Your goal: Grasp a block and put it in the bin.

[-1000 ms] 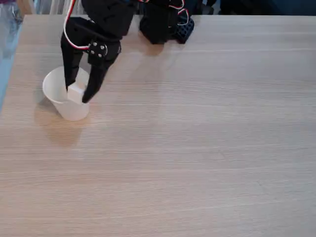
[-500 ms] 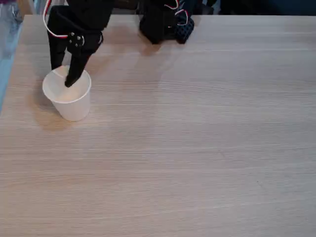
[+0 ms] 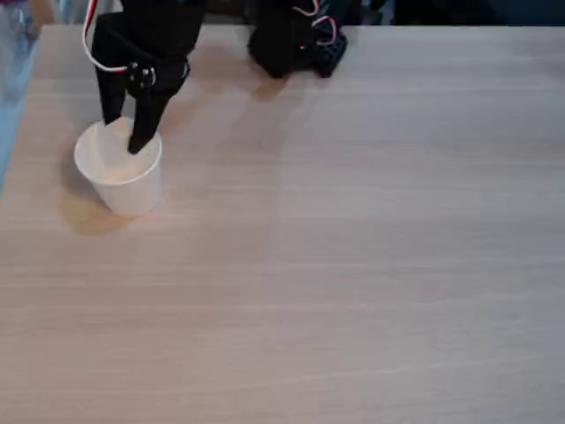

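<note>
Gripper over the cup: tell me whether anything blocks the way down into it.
Nothing visible does. The gripper hangs with open fingers right over the cup, fingertips just inside its rim. The cup's mouth is uncovered, and the table around it holds nothing in the way.

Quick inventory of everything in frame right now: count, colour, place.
Paper cup: one, white, left part of the table, upright, rim open upward.
Block: none visible on the table; whether it lies inside the cup cannot be told.
Table: one, light wood grain, covers most of the fixed view.
Arm base: one, black with red and white wires, at the far edge of the table.
Gripper: one, black, fingers apart with nothing between them, tips just inside the cup's rim.
</note>
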`<action>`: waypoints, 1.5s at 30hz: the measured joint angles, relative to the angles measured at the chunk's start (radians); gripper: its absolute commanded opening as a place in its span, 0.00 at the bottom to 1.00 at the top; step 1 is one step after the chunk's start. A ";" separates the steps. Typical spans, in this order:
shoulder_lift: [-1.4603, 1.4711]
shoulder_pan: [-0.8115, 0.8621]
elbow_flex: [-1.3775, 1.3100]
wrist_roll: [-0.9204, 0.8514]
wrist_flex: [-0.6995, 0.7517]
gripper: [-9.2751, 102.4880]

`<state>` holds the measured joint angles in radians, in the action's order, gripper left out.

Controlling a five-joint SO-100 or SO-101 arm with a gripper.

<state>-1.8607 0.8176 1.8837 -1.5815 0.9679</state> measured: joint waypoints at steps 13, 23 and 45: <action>0.002 0.000 0.015 -0.003 -0.028 0.30; -0.035 -0.084 0.018 -0.026 -0.089 0.11; -0.433 -0.420 0.489 -0.083 -0.181 0.08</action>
<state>-2.2933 0.3973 2.3731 -1.6644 0.7869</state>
